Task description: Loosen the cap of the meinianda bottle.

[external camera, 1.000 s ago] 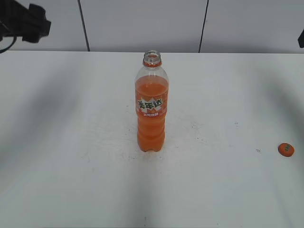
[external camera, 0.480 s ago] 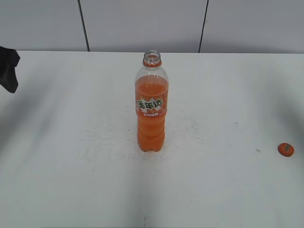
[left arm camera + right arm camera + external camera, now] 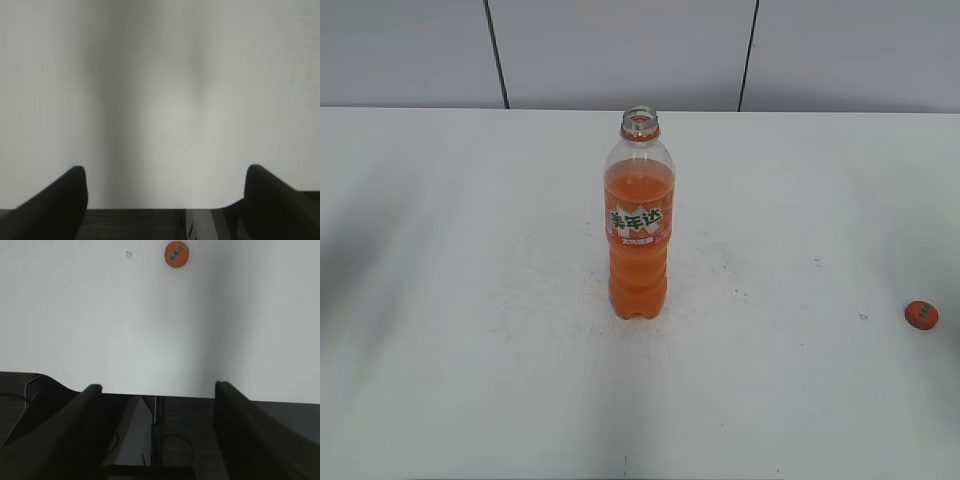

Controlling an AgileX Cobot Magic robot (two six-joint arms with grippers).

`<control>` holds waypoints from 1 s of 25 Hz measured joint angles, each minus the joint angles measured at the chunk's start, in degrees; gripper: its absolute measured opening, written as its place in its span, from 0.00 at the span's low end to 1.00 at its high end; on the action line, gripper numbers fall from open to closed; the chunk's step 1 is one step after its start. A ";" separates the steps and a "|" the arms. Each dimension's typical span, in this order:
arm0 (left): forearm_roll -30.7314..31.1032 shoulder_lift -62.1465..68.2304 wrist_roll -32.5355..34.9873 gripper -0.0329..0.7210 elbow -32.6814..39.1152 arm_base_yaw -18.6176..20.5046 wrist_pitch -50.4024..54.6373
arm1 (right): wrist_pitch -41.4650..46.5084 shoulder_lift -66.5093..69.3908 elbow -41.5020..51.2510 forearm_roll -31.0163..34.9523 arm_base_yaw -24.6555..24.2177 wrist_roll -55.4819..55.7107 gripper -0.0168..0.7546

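Note:
The meinianda bottle (image 3: 640, 225) stands upright in the middle of the white table, its neck open with no cap on it. The orange cap (image 3: 921, 315) lies flat on the table at the far right; it also shows in the right wrist view (image 3: 176, 254), well ahead of the fingers. My left gripper (image 3: 165, 175) is open and empty over bare table near its front edge. My right gripper (image 3: 157, 387) is open and empty above the table's front edge. Neither gripper shows in the exterior view.
The white table (image 3: 470, 300) runs back to a grey panelled wall (image 3: 620, 50). Its front edge and dark floor with cables below show in the right wrist view (image 3: 165, 440). Small specks dot the table round the bottle.
The left arm, seen at the exterior view's top left and then its left edge, has left that view. The bottle and the cap have not moved.

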 joint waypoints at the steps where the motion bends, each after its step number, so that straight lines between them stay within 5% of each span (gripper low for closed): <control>1: 0.00 -2.15 0.00 0.81 1.73 0.00 0.00 | 0.00 -2.15 1.38 -0.56 0.00 -0.31 0.69; 13: 4.75 -40.04 0.00 0.78 23.35 0.00 -5.74 | -1.06 -30.19 16.40 -2.61 0.00 -0.83 0.69; 25: 0.50 -73.09 8.76 0.76 31.39 0.00 -9.29 | -5.92 -50.65 24.82 -2.46 0.00 0.37 0.69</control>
